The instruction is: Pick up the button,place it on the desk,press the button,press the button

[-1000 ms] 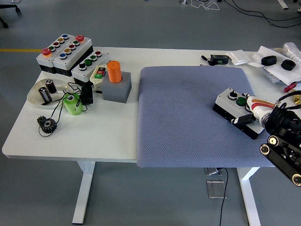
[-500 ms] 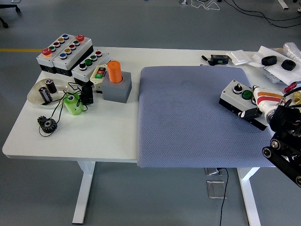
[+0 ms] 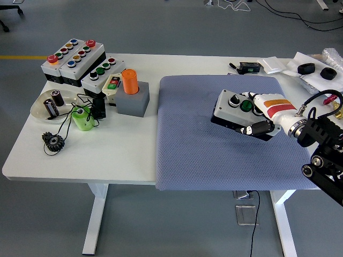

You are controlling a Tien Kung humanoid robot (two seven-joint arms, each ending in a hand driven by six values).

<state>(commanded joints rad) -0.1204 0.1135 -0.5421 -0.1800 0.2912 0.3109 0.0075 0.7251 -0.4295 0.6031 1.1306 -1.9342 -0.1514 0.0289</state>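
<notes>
Fingers (image 3: 256, 128) of the right hand (image 3: 268, 113) are curled around the right end of the button box (image 3: 236, 111), a pale-topped box with a black base, a black knob and a green button on its lid. One dark finger wraps under the near edge while the white-and-red back of the hand lies over the top. The box is tilted and sits over the right half of the grey-blue mat (image 3: 214, 134) that covers the right part of the white bench (image 3: 107, 155); whether it touches the mat cannot be told. At the bench's far left stand three more button boxes (image 3: 75, 56), with an orange cylinder (image 3: 130, 81) in a grey block, a green spool (image 3: 82, 118), a clear dish (image 3: 45, 107) and a small black gear (image 3: 53, 141) nearby.
</notes>
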